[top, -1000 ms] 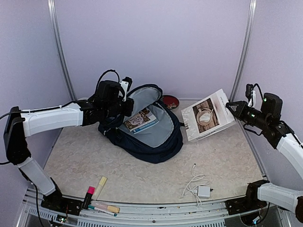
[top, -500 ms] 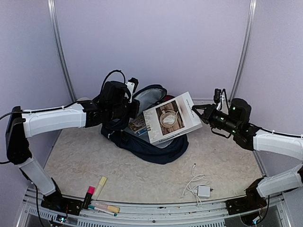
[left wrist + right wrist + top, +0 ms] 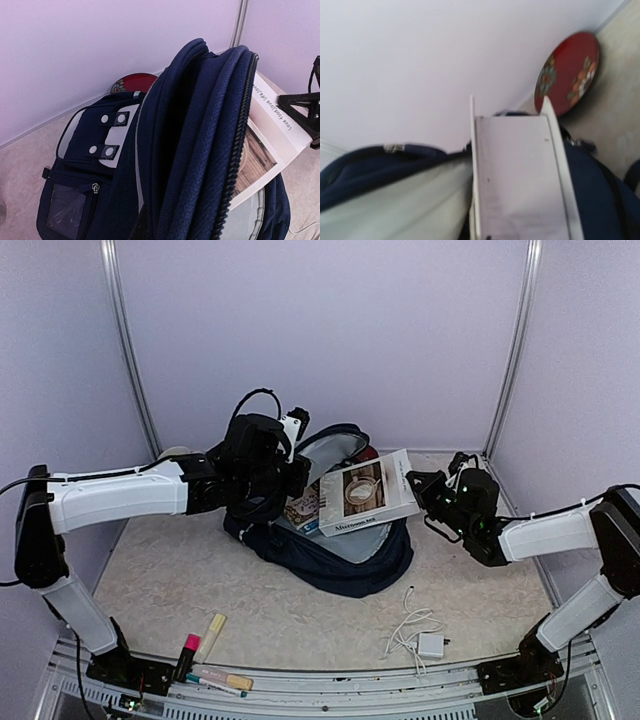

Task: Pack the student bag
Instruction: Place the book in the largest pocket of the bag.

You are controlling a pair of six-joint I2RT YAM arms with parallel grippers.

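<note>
The student bag (image 3: 345,550) is laid toward the far edge of the desk, about midway between its left and right edges, with the main compartment unzipped and the grey lining shown. The raised flap is met by the left gripper (image 3: 288,472). In the left wrist view the flap's navy fabric and zip fill the middle of the frame and the fingers are hidden, so it cannot be told whether the flap is clamped or only propped.

A white book (image 3: 365,495) with a coffee cup pictured on its cover is pinched at its right edge by the right gripper (image 3: 415,483). It is held tilted over the bag's opening, its left part inside the mouth. A second, smaller book (image 3: 303,508) is seen lying in the compartment beneath it.

A red patterned dish (image 3: 568,75) is leaned at the far edge behind the bag. Near the near-left corner a yellow highlighter (image 3: 214,628) and a pink highlighter (image 3: 189,648) are laid. A white charger (image 3: 430,644) with its cable is placed toward the near-right corner.
</note>
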